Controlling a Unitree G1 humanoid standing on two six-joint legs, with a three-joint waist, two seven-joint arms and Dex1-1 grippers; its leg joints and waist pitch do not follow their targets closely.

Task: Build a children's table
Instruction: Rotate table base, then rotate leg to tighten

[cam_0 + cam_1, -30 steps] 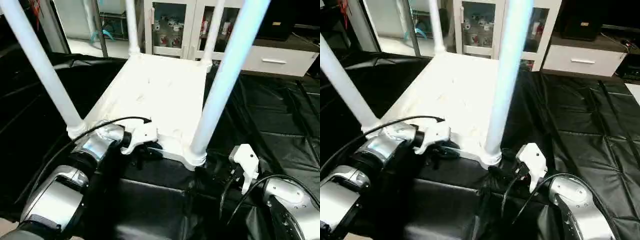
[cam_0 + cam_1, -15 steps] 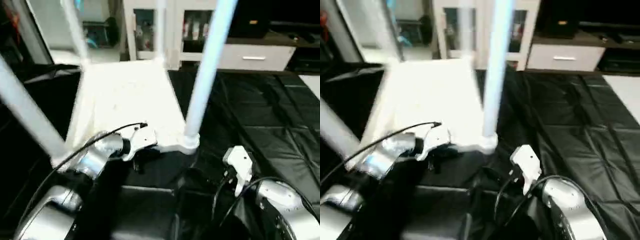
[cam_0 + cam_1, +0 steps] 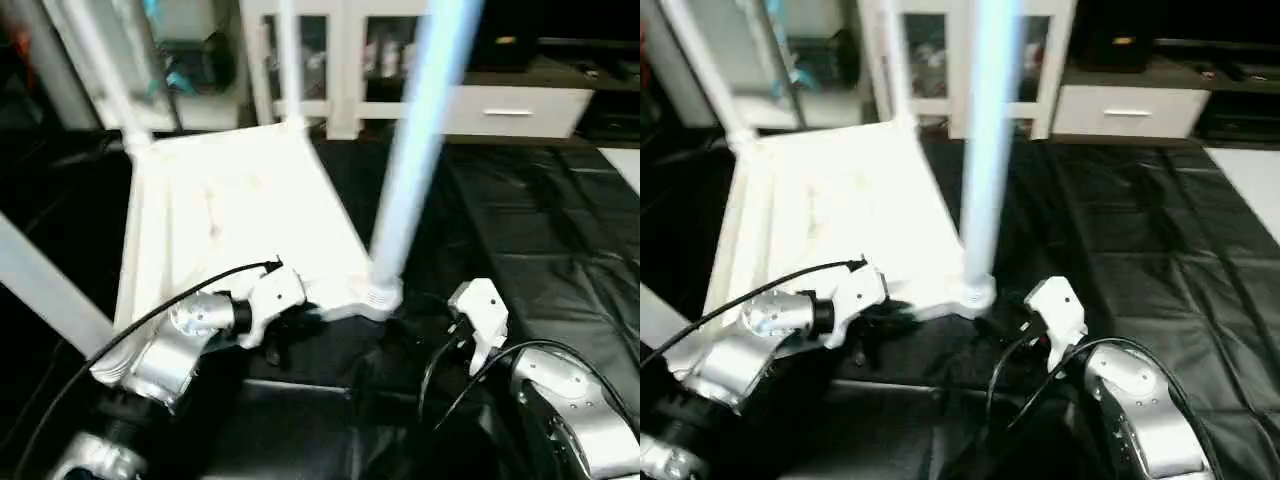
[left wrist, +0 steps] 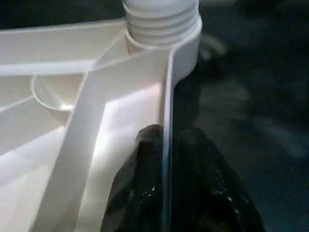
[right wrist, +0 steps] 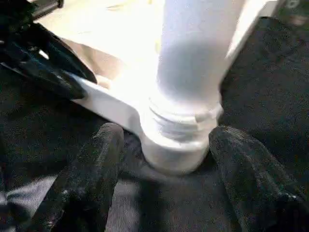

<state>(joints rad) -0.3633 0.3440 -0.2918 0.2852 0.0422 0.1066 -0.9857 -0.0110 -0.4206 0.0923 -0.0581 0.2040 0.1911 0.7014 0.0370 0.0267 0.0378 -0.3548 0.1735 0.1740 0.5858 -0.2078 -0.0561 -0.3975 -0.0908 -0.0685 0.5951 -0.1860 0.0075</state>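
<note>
The children's table lies upside down on a black sheet, its white top (image 3: 235,205) showing the ribbed underside. Legs stand up from the corners: a near-right leg (image 3: 420,140), a near-left leg (image 3: 40,290) and two far ones (image 3: 100,60). My left gripper (image 4: 166,137) is shut on the top's thin near rim (image 4: 169,96), one black finger on each side, close to the near-right corner. My right gripper (image 5: 168,135) is open, its fingers (image 5: 96,164) either side of the near-right corner socket (image 5: 178,145) where the leg screws in.
A white cabinet with glass doors (image 3: 340,60) and a low white drawer unit (image 3: 510,105) stand behind the table. Creased black sheet (image 3: 540,220) stretches away to the right. A black cable (image 3: 190,295) arcs over my left forearm.
The table's far end has swung to the left while its near-right corner stayed close to my right gripper. My left gripper kept its hold on the near rim. The camera also shifted.
</note>
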